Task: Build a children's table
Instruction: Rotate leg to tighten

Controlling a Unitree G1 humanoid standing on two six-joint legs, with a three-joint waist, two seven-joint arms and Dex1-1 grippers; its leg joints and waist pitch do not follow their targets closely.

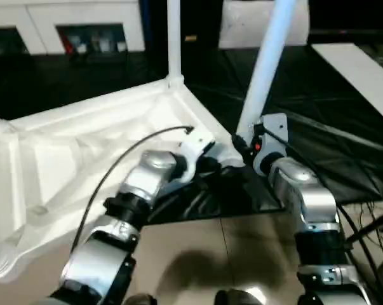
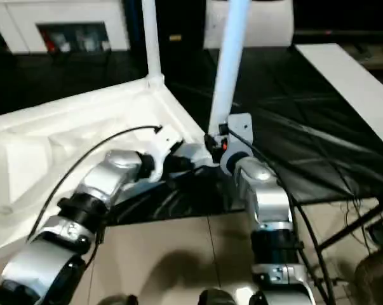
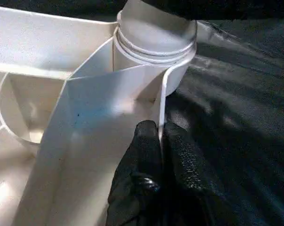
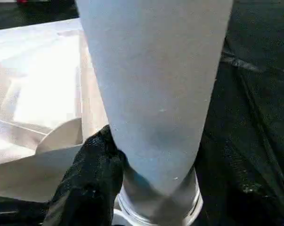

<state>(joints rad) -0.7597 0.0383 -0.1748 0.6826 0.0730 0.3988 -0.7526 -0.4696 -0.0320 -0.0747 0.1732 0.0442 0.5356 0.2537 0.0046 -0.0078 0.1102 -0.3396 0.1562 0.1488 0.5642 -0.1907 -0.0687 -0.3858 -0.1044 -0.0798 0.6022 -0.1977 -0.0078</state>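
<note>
Smooth tapered leg (image 4: 156,103) — ribbed tabletop (image 3: 85,113), round socket (image 3: 153,44).

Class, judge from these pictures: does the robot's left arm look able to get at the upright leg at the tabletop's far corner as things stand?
Probably not straight away. The left claw is pinched shut on the tabletop's near rim, and the far leg stands beyond it. The way across looks open once it lets go.

head pair downward, wrist views close

You see one white tabletop (image 1: 70,152), one white leg (image 1: 270,60) standing in its far corner socket, another held tilted at the near one, and two robot hands (image 1: 197,149).
</note>
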